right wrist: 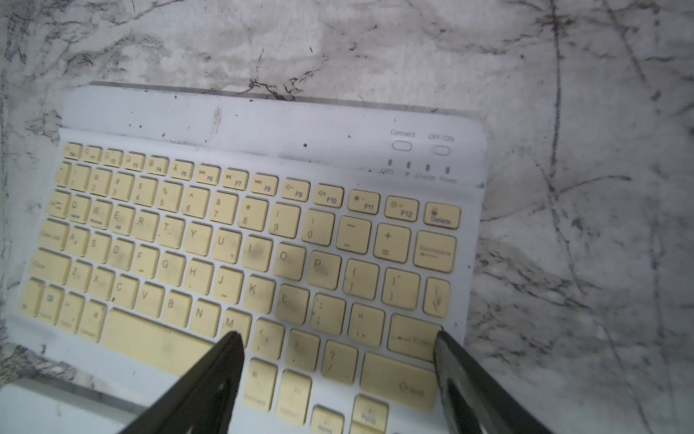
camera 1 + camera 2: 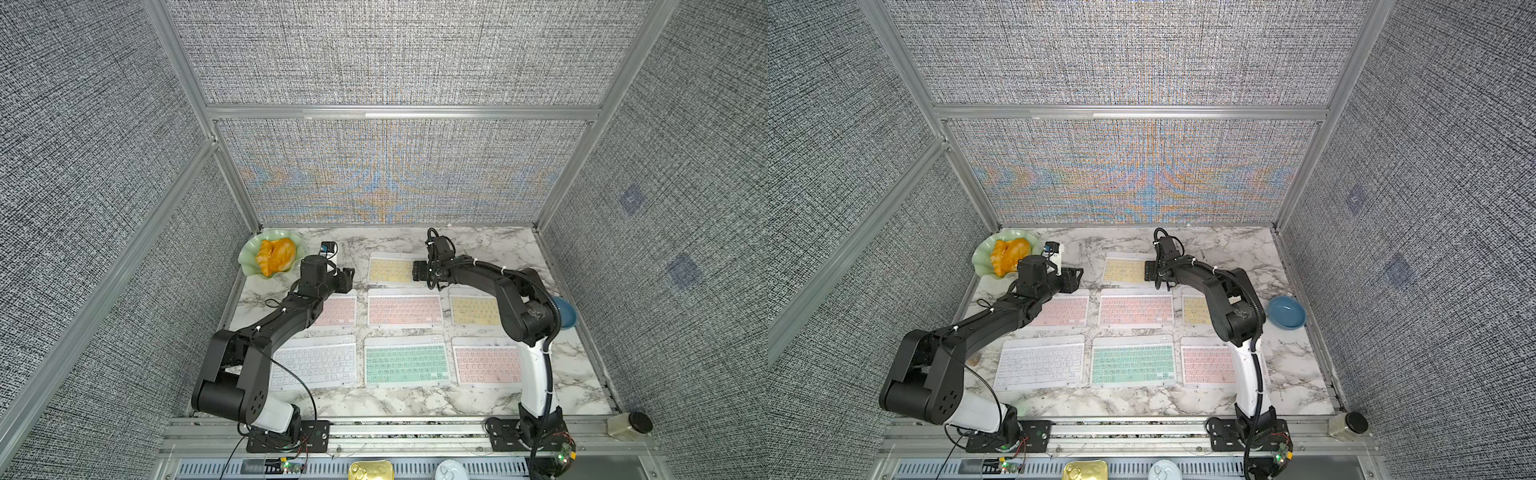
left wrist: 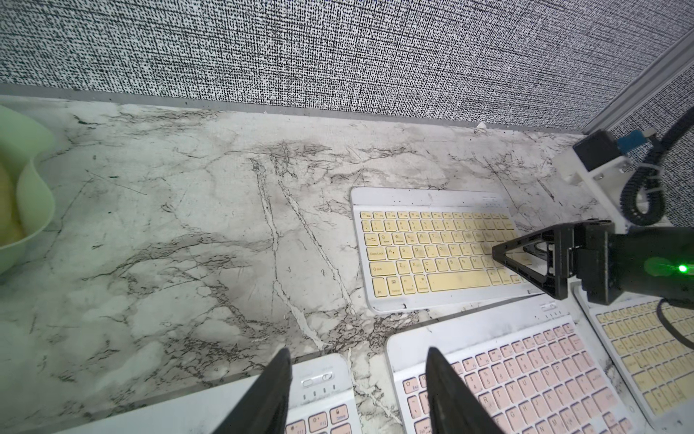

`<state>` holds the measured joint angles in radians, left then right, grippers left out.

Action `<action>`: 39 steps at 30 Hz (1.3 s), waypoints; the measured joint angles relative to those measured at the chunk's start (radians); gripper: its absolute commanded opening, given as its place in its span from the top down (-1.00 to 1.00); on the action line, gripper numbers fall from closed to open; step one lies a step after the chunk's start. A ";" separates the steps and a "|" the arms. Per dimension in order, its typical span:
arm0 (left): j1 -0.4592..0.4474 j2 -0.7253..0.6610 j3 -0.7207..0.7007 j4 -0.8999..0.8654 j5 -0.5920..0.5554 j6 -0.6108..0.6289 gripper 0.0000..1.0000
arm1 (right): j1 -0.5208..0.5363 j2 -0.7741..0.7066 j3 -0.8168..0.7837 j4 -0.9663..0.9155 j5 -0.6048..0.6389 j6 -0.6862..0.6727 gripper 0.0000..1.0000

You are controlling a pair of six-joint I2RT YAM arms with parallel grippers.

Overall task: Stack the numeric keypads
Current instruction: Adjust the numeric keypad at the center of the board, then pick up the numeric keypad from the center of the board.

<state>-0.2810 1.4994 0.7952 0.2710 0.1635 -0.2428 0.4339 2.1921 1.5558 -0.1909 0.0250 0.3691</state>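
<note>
Seven numeric keypads lie flat and apart on the marble table. A yellow one is at the back. The middle row holds pink, pink and yellow. White, mint and pink lie in front. My left gripper hovers open and empty over the gap between the two middle-row pink keypads. My right gripper hangs open just above the right end of the back yellow keypad, holding nothing.
A green scalloped dish with orange pastry sits at the back left corner. A blue bowl lies at the right edge, partly behind the right arm. A jar stands on the front rail. Fabric walls close three sides.
</note>
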 measured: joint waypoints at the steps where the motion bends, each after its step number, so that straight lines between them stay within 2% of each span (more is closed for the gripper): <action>1: 0.000 0.000 0.000 0.000 0.000 0.000 -0.15 | -0.002 0.006 0.009 0.000 0.001 -0.002 -0.64; 13: 0.000 0.000 0.000 -0.003 0.000 0.000 -0.15 | -0.010 0.051 0.080 -0.014 0.003 -0.014 -0.63; 18: -0.002 -0.007 0.001 -0.013 0.000 -0.001 -0.13 | -0.013 0.012 0.041 -0.008 -0.004 -0.017 -0.63; 23: -0.011 -0.064 -0.004 -0.040 -0.008 -0.012 -0.12 | -0.008 -0.144 -0.056 0.024 -0.002 -0.013 -0.63; 29: -0.068 -0.139 -0.060 -0.099 0.003 -0.088 -0.11 | 0.035 -0.384 -0.297 0.075 -0.005 0.019 -0.63; 34: -0.104 -0.234 -0.154 -0.219 0.041 -0.180 -0.10 | 0.108 -0.581 -0.499 0.024 0.021 0.043 -0.63; 39: -0.166 -0.368 -0.238 -0.341 0.072 -0.246 -0.10 | 0.182 -0.737 -0.618 -0.074 0.060 0.085 -0.63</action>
<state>-0.4469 1.1313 0.5575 -0.0700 0.2356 -0.4885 0.6163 1.4551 0.9379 -0.2646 0.0853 0.4538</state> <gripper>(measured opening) 0.549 0.814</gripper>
